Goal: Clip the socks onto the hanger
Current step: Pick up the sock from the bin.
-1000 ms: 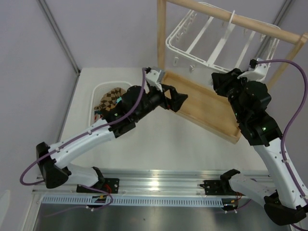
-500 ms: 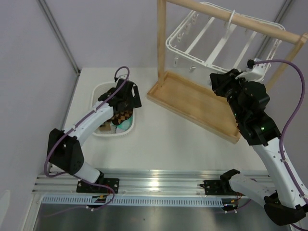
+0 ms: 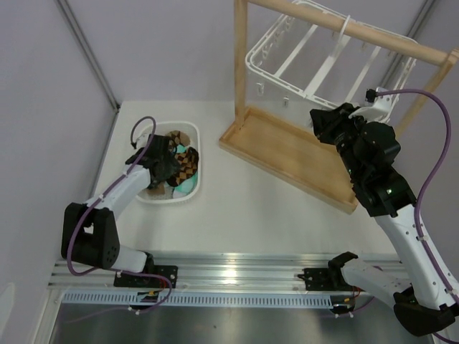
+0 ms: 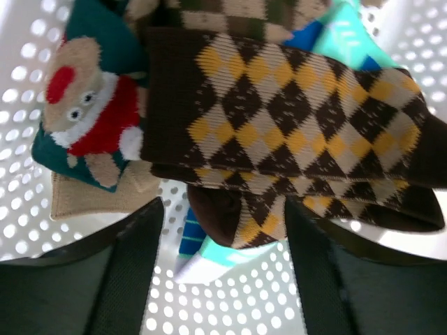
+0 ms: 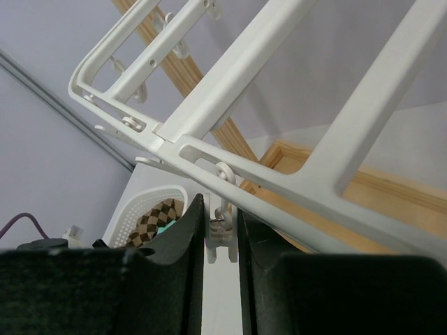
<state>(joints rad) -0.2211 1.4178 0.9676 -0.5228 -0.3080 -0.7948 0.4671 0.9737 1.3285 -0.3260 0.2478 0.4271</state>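
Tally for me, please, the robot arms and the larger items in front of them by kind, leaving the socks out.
Robot arms: 2, the left arm and the right arm
White mesh basket: 1
Wooden stand: 1
White hanger: 1
Total: 5

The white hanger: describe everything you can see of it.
The hanger is a white plastic rectangular frame with long crossbars, looking rigid and glossy. It hangs tilted from the wooden rod by a white hook, above the wooden tray. Small white clips dangle from its rails; no sock is on any that show. One clip at its near edge sits between the fingers of the right gripper, closed on it from both sides.
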